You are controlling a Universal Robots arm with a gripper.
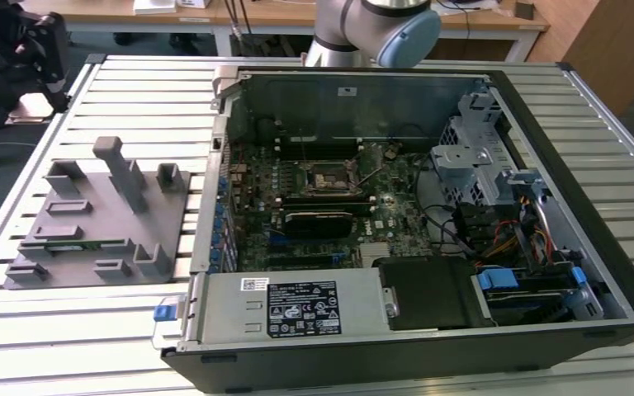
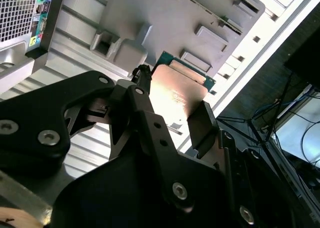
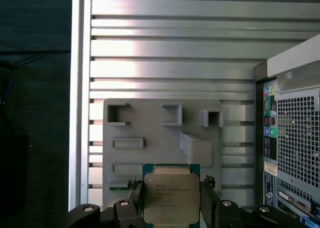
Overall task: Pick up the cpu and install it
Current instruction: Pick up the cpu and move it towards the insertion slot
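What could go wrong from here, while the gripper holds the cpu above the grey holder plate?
1. The gripper grips the cpu only by two opposite edges, so it might slip or tilt on the way.
2. The socket lies deep inside the computer case, among close parts; the fingers could strike them.
3. If the cpu arrives slightly turned, the socket contacts may suffer.

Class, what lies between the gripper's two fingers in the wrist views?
The cpu lies there, clamped by the gripper, as both wrist views show; the grey holder plate is beyond it.
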